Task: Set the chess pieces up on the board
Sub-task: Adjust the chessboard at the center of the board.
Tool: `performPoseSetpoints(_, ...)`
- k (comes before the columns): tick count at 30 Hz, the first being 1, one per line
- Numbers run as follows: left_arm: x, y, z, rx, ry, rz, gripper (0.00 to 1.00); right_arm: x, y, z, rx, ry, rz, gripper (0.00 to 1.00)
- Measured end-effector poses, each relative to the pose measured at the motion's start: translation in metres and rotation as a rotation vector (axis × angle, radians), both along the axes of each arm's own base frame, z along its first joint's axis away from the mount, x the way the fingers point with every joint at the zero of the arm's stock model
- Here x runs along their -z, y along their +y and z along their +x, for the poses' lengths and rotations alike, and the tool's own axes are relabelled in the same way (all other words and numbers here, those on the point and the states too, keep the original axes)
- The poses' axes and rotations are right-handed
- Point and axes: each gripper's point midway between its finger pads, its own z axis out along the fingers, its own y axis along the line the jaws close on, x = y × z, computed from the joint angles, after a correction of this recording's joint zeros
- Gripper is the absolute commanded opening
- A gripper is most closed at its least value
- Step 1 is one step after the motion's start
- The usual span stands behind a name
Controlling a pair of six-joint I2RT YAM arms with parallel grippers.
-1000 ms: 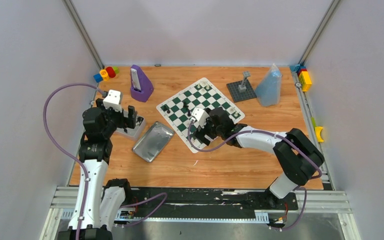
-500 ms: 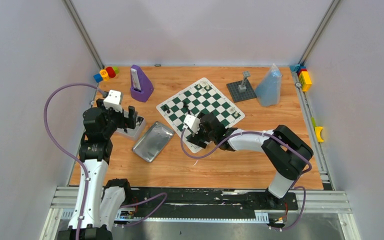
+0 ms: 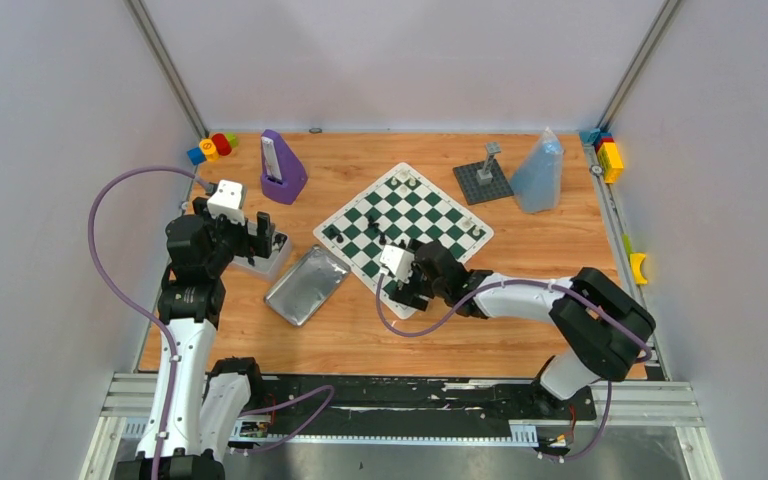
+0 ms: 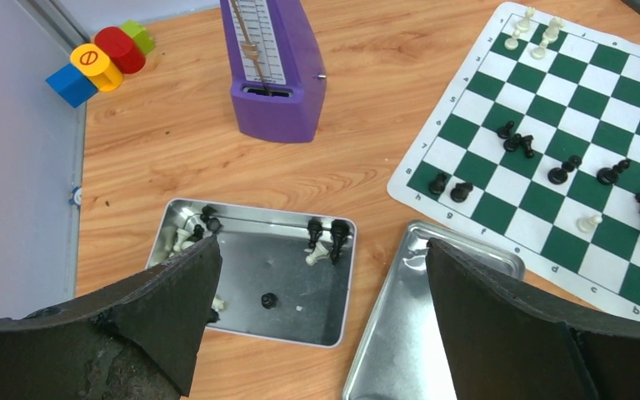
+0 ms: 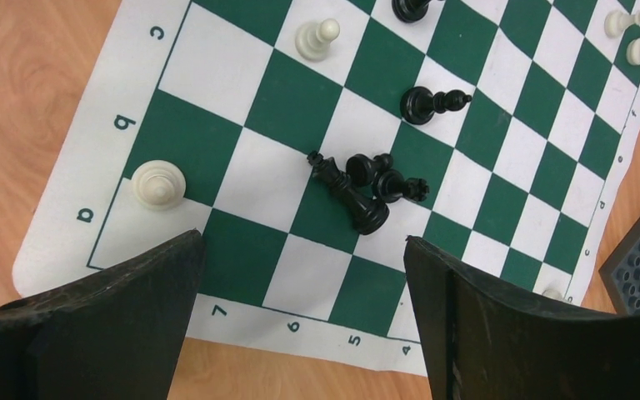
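I'm looking down on the wooden table (image 3: 360, 345), and the board (image 3: 438, 222) lies on it at an angle, a little right of centre. My right gripper (image 5: 300, 250) hangs over the board's near corner, fingers spread wide with nothing between them. My left gripper (image 4: 323, 250) hovers above the tins, just as wide and empty. The tin lid (image 4: 400, 333) lies just beside the board's left edge. The open tin (image 4: 300, 300) sits left of the lid, with a few loose pieces (image 4: 325, 237) in it. Under my right wrist, three black pieces (image 5: 358, 196) lie toppled in a heap mid-board. A black bishop (image 5: 429, 104) stands upright beyond them. A white pawn (image 5: 157, 183) stands upright near the corner.
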Motion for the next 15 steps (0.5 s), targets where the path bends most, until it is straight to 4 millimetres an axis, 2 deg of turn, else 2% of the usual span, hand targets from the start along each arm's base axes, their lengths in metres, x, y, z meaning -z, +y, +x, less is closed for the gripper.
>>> performPoseSetpoints(10, 0.001, 0.001, 0.0, 0.004, 0.0, 0.017, 1.0, 0.002, -0.036, -0.036, -0.039, 0.04, -0.058, 0.92)
performPoseSetpoints(15, 0.011, -0.003, -0.007, 0.068, 0.048, 0.08, 1.0, 0.003, -0.051, -0.054, -0.077, 0.057, -0.079, 0.92)
